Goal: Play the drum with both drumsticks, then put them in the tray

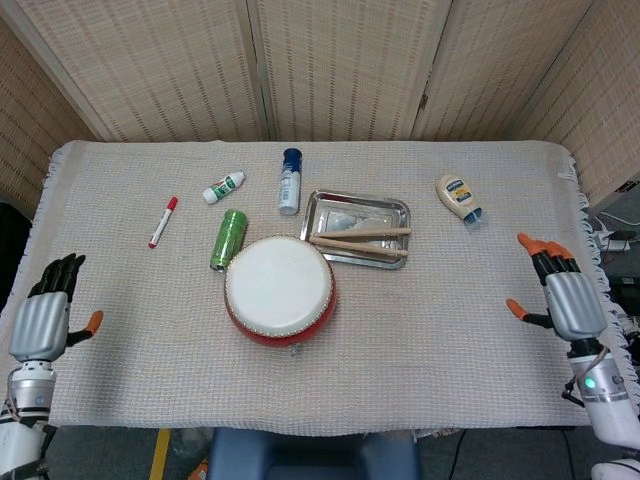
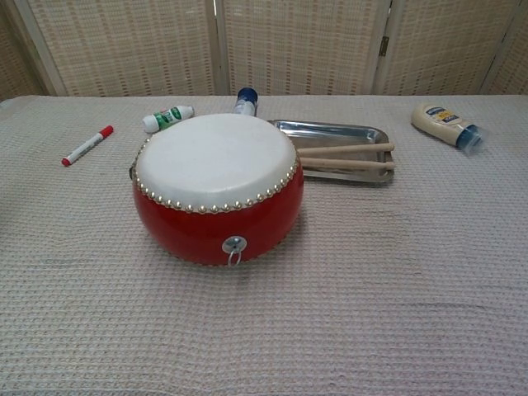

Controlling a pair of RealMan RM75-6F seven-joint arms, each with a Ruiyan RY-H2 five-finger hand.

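A red drum (image 1: 280, 292) (image 2: 216, 186) with a white skin stands at the table's middle. Just behind and right of it lies a metal tray (image 1: 356, 209) (image 2: 330, 129), and both wooden drumsticks (image 1: 362, 240) (image 2: 346, 157) lie in it, side by side. My left hand (image 1: 40, 318) hovers at the table's near left edge, fingers straight and apart, holding nothing. My right hand (image 1: 565, 296) is over the near right edge, also spread and empty. Neither hand shows in the chest view.
Left of the drum lie a green can (image 1: 228, 238), a red marker (image 1: 162, 221) (image 2: 87, 145) and a small white bottle (image 1: 224, 187) (image 2: 167, 118). A blue-capped bottle (image 1: 290, 181) lies behind the drum. A mayonnaise bottle (image 1: 458, 197) (image 2: 445, 125) lies at the back right.
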